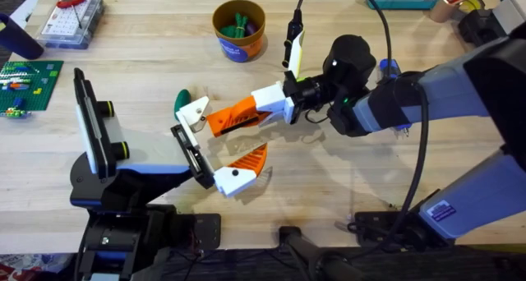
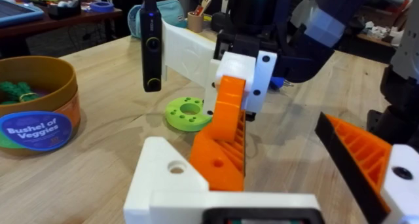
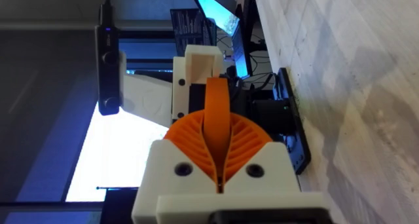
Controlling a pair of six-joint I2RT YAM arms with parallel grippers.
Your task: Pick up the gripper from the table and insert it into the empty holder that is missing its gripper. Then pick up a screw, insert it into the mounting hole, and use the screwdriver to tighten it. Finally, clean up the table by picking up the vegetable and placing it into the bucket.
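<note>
The gripper (image 1: 233, 116) is partly covered where the right hand (image 1: 265, 106) clamps it; its far end overlaps the holder (image 1: 190, 155), contact unclear. Vegetable (image 1: 182, 101) half hidden behind the gripper's white block. Bucket (image 2: 40, 112) cut off by the left wrist view's edge; contents too tangled to name. Lime-green disc (image 2: 188, 113) partly masked by the orange wedge. Left hand (image 1: 234, 170): one finger in plain view. Clear parts box (image 1: 69, 20): contents too small to tell.

The bucket (image 2: 39, 112) label reads "Bushel of Veggies"
</note>
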